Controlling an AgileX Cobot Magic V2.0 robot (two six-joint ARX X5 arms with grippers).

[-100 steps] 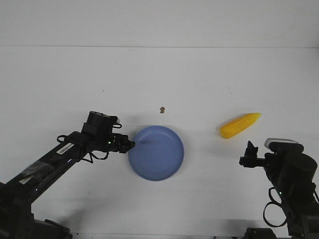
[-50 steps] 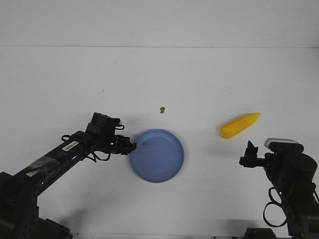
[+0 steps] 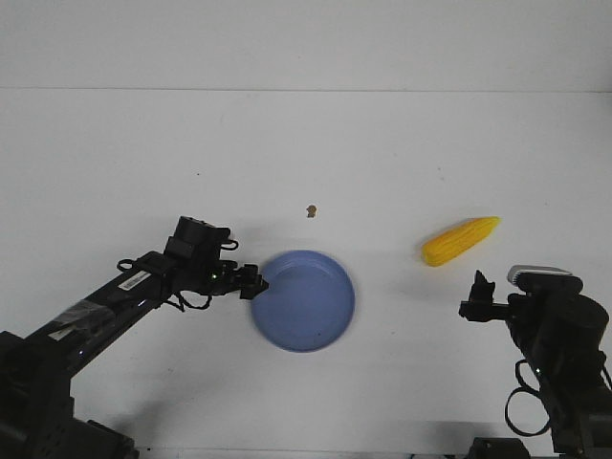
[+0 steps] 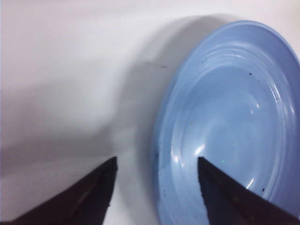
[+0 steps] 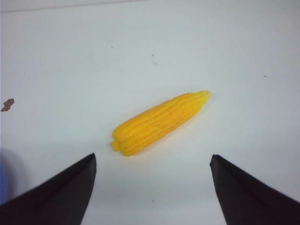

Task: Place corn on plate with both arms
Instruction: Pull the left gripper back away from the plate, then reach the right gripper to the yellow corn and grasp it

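The blue plate [image 3: 306, 301] lies in the middle of the white table. My left gripper [image 3: 256, 279] is at the plate's left rim and stands open. In the left wrist view the left gripper [image 4: 156, 159] straddles the rim of the plate [image 4: 225, 117], one finger over the plate's inside and one over the table. The yellow corn [image 3: 461, 240] lies on the table to the right of the plate, pointed end away from it. My right gripper [image 3: 471, 296] hangs open a little in front of the corn. In the right wrist view the right gripper [image 5: 152, 156] holds nothing, with the corn [image 5: 159, 123] beyond its tips.
A small brown speck [image 3: 311, 210] lies on the table behind the plate, and the speck [image 5: 8, 104] also shows in the right wrist view. The white table's far edge meets a white wall.
My left gripper has opened at the plate's rim, and the plate has barely moved. The right arm and the corn have not moved.
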